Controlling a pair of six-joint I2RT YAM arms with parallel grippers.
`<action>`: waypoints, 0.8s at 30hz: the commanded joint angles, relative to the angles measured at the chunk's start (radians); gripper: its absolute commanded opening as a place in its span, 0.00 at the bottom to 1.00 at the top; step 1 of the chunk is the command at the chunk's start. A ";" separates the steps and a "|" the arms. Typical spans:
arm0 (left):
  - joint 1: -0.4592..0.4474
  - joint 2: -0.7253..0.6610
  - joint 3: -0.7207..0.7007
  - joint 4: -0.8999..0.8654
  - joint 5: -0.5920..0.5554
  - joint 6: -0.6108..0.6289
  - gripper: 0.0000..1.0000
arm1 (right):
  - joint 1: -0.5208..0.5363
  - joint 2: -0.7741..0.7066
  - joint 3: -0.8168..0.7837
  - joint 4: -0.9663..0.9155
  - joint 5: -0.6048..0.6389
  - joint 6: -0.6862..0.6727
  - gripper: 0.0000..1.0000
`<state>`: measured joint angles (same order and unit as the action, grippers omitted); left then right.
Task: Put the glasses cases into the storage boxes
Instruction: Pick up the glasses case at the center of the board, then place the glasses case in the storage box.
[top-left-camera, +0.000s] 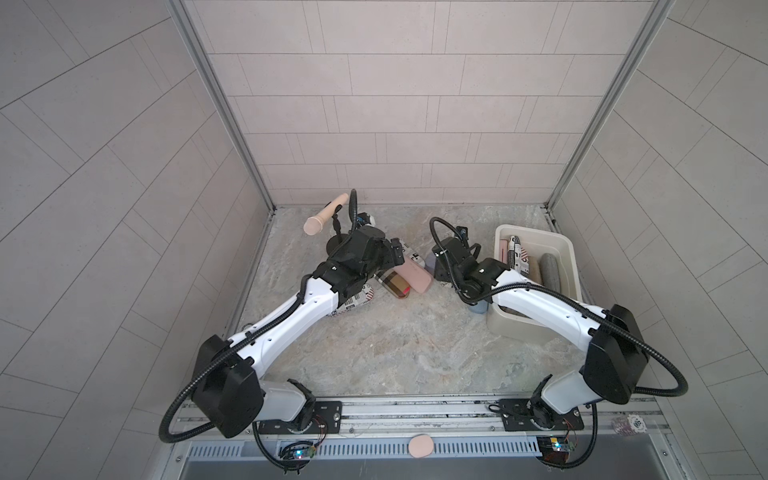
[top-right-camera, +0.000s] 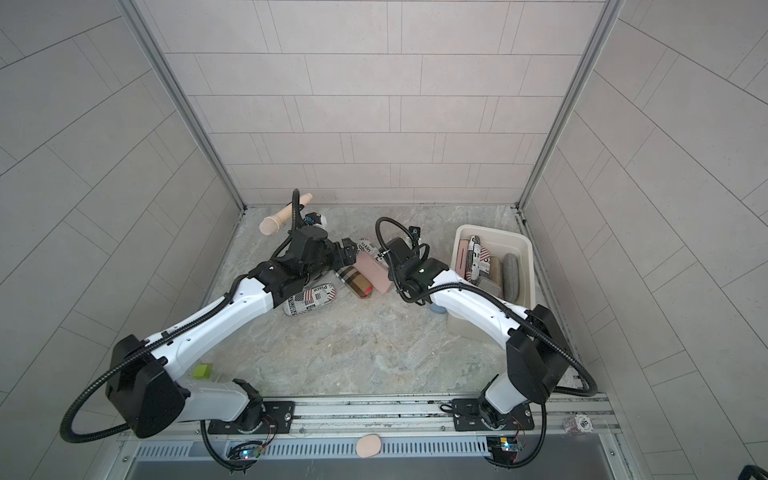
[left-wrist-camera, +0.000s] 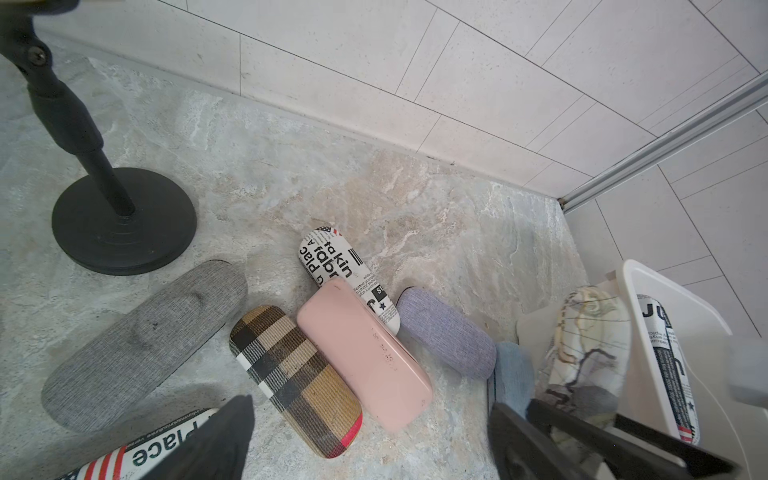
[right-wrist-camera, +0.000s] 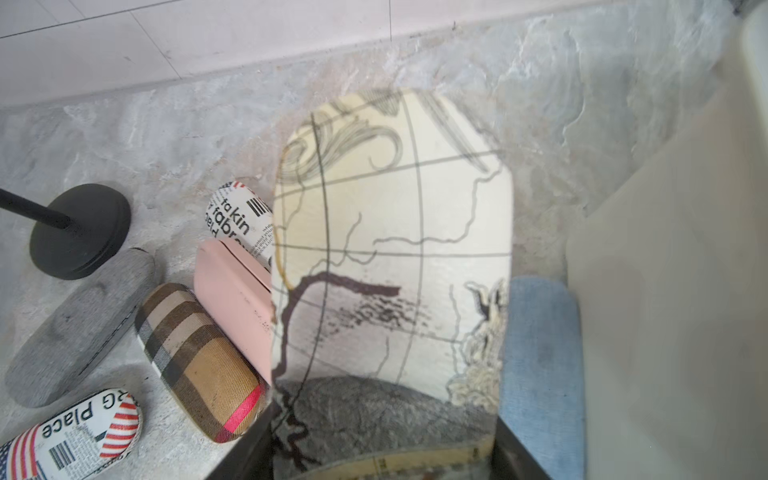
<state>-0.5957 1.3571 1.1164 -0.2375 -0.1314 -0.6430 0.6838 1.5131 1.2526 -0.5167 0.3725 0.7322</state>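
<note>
Marbled grey tabletop (top-left-camera: 374, 353) spreads across both top views. On it, at the right of the frame, stands the storage box (top-left-camera: 548, 243) with several cases already inside. Just left of it the right gripper (right-wrist-camera: 382, 453) is clamped across the short width of a map-print case (right-wrist-camera: 390, 249). In the right wrist view that case's long axis runs straight up the frame, and the box wall fills the right edge. A light blue case (right-wrist-camera: 540, 353) lies lower down between them. The left gripper (left-wrist-camera: 372, 403) hangs released above the pink case (left-wrist-camera: 361, 353), farther from the box. The right arm is nearer, so the next move is probably a lift and a rightward carry over the rim.
</note>
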 joint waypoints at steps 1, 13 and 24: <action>0.009 -0.036 -0.019 0.030 -0.006 0.011 0.95 | -0.007 -0.041 0.092 -0.129 0.020 -0.150 0.54; -0.011 -0.012 -0.035 0.141 0.226 0.029 0.94 | -0.413 -0.208 0.152 -0.336 -0.122 -0.405 0.54; -0.022 0.010 -0.037 0.144 0.230 0.022 0.94 | -0.763 -0.124 0.099 -0.354 -0.286 -0.534 0.56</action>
<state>-0.6140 1.3594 1.0859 -0.1104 0.0952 -0.6239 -0.0635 1.3422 1.3628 -0.8471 0.1303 0.2512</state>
